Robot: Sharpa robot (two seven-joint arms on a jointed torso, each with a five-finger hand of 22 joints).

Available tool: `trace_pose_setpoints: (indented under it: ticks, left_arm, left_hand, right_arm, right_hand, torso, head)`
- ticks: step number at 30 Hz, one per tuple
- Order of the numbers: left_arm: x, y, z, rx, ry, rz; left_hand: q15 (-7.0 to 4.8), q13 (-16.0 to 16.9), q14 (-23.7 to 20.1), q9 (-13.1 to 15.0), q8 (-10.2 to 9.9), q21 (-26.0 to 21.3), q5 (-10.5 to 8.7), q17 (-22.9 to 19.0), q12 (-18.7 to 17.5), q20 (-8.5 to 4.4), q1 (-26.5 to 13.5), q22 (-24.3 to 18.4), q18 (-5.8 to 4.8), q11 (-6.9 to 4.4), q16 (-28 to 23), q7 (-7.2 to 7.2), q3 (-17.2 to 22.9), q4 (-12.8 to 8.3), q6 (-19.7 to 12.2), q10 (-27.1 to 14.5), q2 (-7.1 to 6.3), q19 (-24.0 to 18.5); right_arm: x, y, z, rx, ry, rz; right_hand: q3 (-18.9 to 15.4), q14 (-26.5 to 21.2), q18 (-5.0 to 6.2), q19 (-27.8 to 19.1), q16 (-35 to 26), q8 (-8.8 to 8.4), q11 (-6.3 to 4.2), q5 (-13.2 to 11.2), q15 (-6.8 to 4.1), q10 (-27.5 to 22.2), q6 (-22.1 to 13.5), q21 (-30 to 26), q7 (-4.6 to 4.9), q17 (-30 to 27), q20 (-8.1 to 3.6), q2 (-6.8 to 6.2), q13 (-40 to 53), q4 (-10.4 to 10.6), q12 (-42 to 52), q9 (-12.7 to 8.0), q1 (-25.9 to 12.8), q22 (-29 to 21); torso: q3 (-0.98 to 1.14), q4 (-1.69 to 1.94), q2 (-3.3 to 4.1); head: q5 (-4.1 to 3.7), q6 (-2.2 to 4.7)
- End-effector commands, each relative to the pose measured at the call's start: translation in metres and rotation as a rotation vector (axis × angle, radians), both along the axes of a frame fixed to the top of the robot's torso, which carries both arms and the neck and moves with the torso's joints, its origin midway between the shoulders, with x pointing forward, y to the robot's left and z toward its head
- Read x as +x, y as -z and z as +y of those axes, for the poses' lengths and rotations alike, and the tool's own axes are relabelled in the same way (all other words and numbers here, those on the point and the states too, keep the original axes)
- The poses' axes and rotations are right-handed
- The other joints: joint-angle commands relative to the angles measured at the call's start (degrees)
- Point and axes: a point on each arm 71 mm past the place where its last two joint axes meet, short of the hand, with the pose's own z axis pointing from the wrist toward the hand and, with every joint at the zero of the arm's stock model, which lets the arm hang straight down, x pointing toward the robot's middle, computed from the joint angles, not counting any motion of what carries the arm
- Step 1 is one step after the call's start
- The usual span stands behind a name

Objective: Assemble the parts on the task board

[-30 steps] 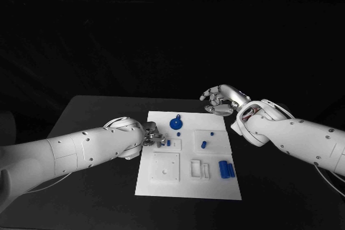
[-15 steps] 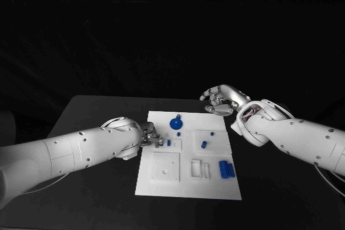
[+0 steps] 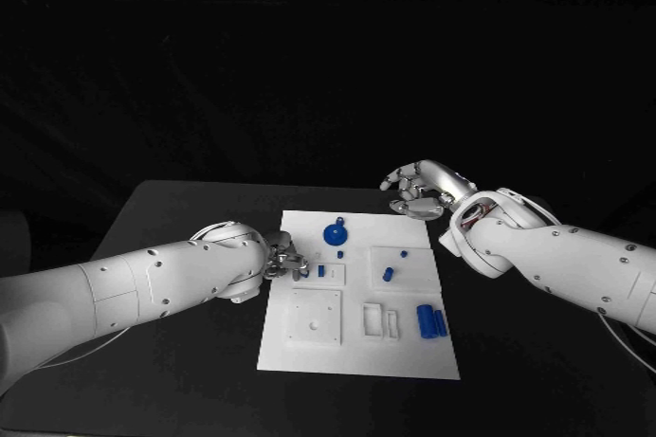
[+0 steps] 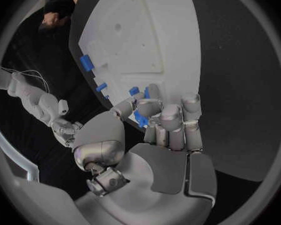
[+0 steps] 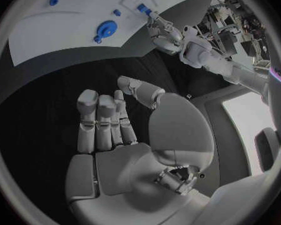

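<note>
The white task board (image 3: 358,347) lies mid-table. My left hand (image 3: 287,263) rests at the board's left edge, fingers curled; in the left wrist view the fingertips (image 4: 159,110) pinch a small blue part (image 4: 141,119). Just beside them another small blue part (image 3: 320,269) stands in the board. A round blue part (image 3: 334,234) sits near the far edge, two small blue pieces (image 3: 389,273) lie in the right middle, and two blue cylinders (image 3: 430,320) lie side by side at the right. My right hand (image 3: 417,191) hovers off the board's far right corner, holding nothing.
Raised white blocks (image 3: 315,316) and a slotted fixture (image 3: 380,320) stand on the board's near half. Black table (image 3: 191,219) surrounds the board on all sides. The right wrist view looks across at the board (image 5: 65,20) and my left hand (image 5: 160,31).
My left hand has drawn slightly back toward the board's left edge, showing more of the small blue part beside it. The right hand has not moved.
</note>
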Motion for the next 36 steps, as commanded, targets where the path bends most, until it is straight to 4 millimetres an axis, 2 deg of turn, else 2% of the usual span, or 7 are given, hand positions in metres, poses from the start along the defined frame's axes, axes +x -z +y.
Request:
trace_pose_setpoints:
  ticks: [1, 13, 27, 36]
  left_arm:
    - [-0.0024, 0.0049, -0.0001, 0.013, -0.003, 0.022]
    - [-0.0001, 0.0019, 0.0004, 0.005, -0.026, -0.029]
    - [-0.0002, 0.0024, 0.0024, 0.02, -0.028, -0.024]
    - [-0.0018, 0.0029, -0.0016, 0.014, -0.016, -0.012]
  left_hand:
    - [0.09, 0.1, 0.0, 0.1, 0.3, 0.2, 0.71, 0.1, 0.4, -6.16, 2.0, 0.6, 0.25, -0.22, 0.1, -3.85, 0.6, -0.9, 12.0, -0.5, 1.56, 0.4]
    - [0.1, 0.1, 0.0, 0.1, 0.3, 0.2, 0.66, 0.1, 0.4, -6.16, 1.9, 0.6, 0.25, -0.23, 0.0, -3.85, 0.5, -0.7, 12.0, -0.5, 1.81, 0.4]
    - [0.09, 0.1, 0.1, 0.1, 0.3, 0.2, 0.66, 0.1, 0.4, -6.18, 1.9, 0.6, 0.27, -0.26, 0.0, -3.86, 0.5, -0.7, 12.0, -0.5, 1.86, 0.5]
    - [0.09, 0.1, 0.1, 0.1, 0.4, 0.2, 0.7, 0.2, 0.4, -6.19, 2.0, 0.6, 0.29, -0.28, -0.1, -3.87, 0.5, -0.8, 12.0, -0.5, 1.83, 0.5]
  right_arm:
    - [-0.0004, 0.0, 0.0017, -0.006, -0.013, 0.003]
    - [-0.0004, 0.0, 0.0015, -0.006, -0.013, 0.003]
    - [-0.0003, 0.0001, 0.0017, -0.006, -0.014, 0.004]
    - [-0.0003, 0.0002, 0.0019, -0.006, -0.014, 0.004]
  right_hand:
    - [-0.1, 0.0, 4.35, 0.2, 0.1, 0.03, 0.37, 0.2, 0.26, -0.1, 0.4, -0.3, 0.62, -0.1, -0.26, 0.49, -0.1, -0.3, 0.3, -0.1, -0.2, 0.9]
    - [-0.2, 0.0, 4.35, 0.2, 0.1, 0.06, 0.36, 0.3, 0.25, -0.1, 0.4, -0.3, 0.61, -0.1, -0.26, 0.5, -0.1, -0.3, 0.3, -0.1, -0.2, 0.9]
    - [-0.2, 0.0, 4.35, 0.2, 0.1, 0.09, 0.34, 0.4, 0.23, -0.1, 0.5, -0.3, 0.59, -0.1, -0.26, 0.51, -0.1, -0.3, 0.3, -0.1, -0.3, 0.9]
    - [-0.3, 0.0, 4.35, 0.2, 0.1, 0.11, 0.33, 0.4, 0.22, -0.1, 0.5, -0.3, 0.58, -0.1, -0.25, 0.51, -0.1, -0.3, 0.3, -0.1, -0.3, 0.9]
  torso:
    - [0.01, -0.02, 0.01]
    - [0.1, -0.04, 0.01]
    - [0.01, -0.02, 0.0]
    - [0.03, -0.01, 0.01]
  head:
    - [0.0, 0.04]
    - [0.03, 0.11]
    - [-0.02, 0.04]
    - [-0.03, 0.03]
